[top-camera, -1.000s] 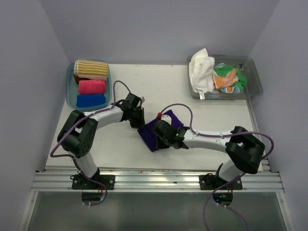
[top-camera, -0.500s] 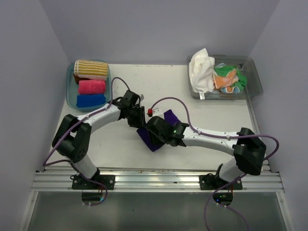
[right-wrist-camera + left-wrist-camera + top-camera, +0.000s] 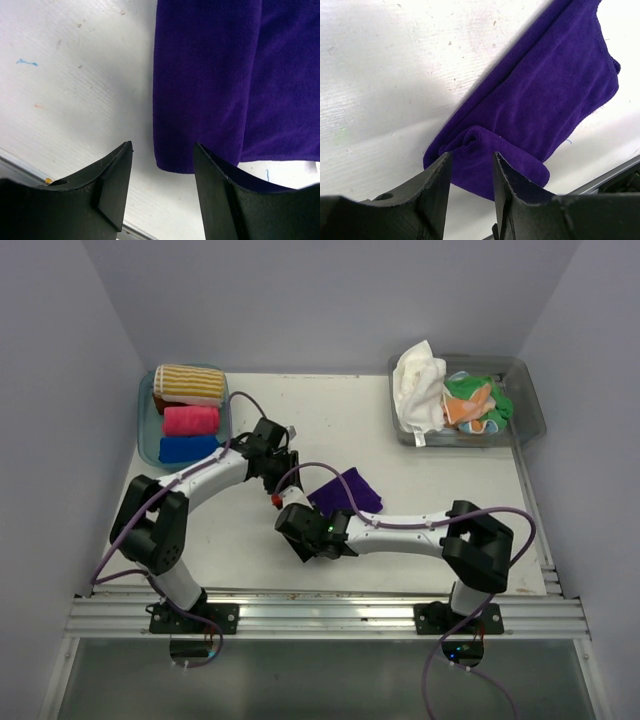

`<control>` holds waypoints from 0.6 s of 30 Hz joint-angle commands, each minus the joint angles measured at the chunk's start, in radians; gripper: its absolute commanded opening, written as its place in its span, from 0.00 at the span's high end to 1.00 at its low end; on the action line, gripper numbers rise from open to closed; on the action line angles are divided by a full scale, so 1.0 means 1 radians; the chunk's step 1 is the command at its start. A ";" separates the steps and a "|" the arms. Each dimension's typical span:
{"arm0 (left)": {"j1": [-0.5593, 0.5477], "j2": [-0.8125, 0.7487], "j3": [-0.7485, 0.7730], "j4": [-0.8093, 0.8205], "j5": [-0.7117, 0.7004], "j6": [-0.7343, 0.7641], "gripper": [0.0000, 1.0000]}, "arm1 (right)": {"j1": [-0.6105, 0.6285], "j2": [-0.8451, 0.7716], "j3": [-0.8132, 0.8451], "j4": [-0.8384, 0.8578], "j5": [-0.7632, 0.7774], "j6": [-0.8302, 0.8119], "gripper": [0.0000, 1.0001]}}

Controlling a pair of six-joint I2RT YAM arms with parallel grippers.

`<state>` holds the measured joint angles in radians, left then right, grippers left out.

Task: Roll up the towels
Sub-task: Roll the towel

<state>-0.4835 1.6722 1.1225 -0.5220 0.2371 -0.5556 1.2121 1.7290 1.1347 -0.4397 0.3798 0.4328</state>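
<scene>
Right wrist: near edge, purple towel

Parted tool, perhaps touching purple towel.

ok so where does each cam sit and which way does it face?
Top external: fixed above and behind the bases, looking down on the table; both arms show whole.
Left wrist: on the left arm, facing down; the left claw frames the rolled end of the purple towel.
Right wrist: on the right arm, facing down; the right claw frames the towel's flat edge.
Shared: all three see the purple towel.
</scene>
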 commanded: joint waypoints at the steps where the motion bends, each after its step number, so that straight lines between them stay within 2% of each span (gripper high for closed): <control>1: 0.019 0.038 0.042 -0.004 0.028 0.026 0.59 | -0.002 0.024 0.057 0.019 0.083 -0.054 0.44; 11: 0.086 0.014 0.039 -0.018 0.015 0.020 0.60 | -0.002 0.127 0.031 0.071 0.088 -0.068 0.44; 16: 0.148 -0.066 -0.056 -0.021 0.008 0.022 0.60 | -0.006 0.168 0.023 0.064 0.156 0.007 0.54; 18: 0.177 -0.103 -0.107 -0.021 0.022 0.025 0.60 | -0.022 0.165 0.011 0.088 0.128 0.024 0.64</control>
<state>-0.3416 1.6501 1.0718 -0.5365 0.2546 -0.5552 1.2091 1.8709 1.1679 -0.3981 0.4984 0.3977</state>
